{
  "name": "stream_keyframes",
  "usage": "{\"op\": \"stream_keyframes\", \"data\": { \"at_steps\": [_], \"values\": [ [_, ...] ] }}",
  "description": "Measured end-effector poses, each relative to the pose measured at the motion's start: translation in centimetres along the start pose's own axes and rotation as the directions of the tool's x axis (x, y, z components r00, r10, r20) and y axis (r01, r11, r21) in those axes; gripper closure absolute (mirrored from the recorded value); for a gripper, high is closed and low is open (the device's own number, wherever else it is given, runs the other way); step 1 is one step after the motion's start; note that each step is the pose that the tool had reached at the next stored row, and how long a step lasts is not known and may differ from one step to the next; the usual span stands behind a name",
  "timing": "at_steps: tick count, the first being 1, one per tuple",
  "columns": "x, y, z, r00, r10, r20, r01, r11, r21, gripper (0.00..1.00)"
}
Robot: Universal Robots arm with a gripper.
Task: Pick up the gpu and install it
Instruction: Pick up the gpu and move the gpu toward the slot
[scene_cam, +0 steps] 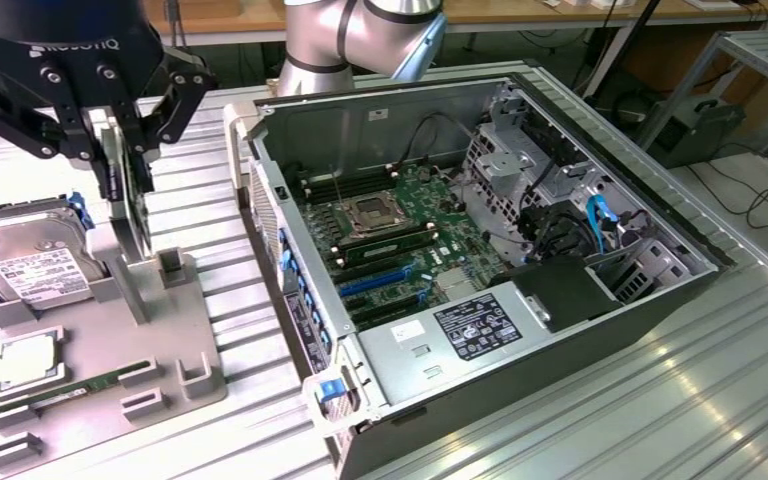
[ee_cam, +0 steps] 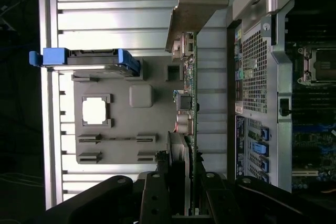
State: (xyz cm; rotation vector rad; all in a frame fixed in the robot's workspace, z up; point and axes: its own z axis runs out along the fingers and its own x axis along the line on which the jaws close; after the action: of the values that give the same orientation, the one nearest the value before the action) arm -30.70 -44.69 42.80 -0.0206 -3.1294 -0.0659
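Observation:
The gpu stands on edge, upright, over the grey holder tray at the exterior view's left. My black gripper comes down on its top edge, shut on the card with a finger on each side. The wrist view looks along the gpu edge-on: a thin green board with its silver end bracket at the far end, and the gripper clamped around the near end. Whether the card's lower edge still rests in the tray's slot, I cannot tell.
On the tray lie a silver hard drive with blue rails, a square processor and a narrow memory stick. The open computer case lies to the exterior view's right, its motherboard and blue expansion slots exposed.

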Motion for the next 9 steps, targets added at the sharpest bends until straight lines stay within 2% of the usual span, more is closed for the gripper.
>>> {"op": "stream_keyframes", "data": {
  "at_steps": [9],
  "values": [
    [0.01, 0.03, -0.77, 1.0000, 0.000, -0.0003, 0.000, 1.0000, 0.0000, 0.73]
  ]
}}
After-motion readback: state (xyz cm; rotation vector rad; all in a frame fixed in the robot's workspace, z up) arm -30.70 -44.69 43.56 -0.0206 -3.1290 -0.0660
